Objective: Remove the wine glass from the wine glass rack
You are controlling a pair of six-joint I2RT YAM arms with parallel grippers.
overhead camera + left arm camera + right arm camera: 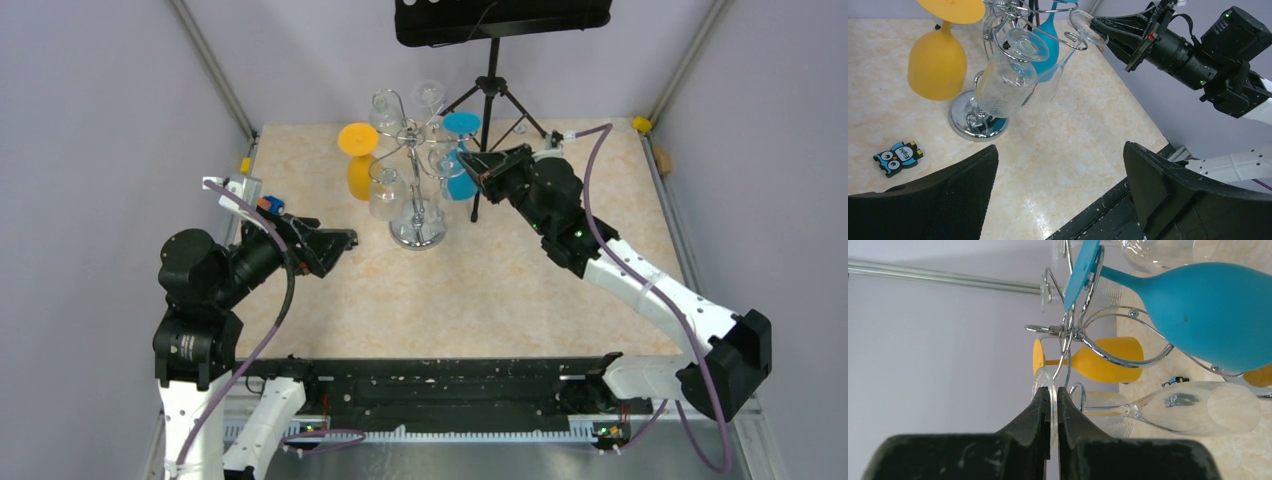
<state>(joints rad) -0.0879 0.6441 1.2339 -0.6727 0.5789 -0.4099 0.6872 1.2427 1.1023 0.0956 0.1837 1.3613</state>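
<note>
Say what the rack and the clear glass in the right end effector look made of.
The wine glass rack: likely chromed metal wire, with mirror-bright reflections. The clear wine glass: see-through, glossy, glass or clear plastic; cannot tell which.

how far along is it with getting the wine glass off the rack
Done: the right gripper is at the wine glass rack, shut on the foot of the clear wine glass. In hand: that grip only. Left: the stem hangs in the rack's hook, so sliding it out and lifting it clear. The left gripper sits open, apart.
</note>
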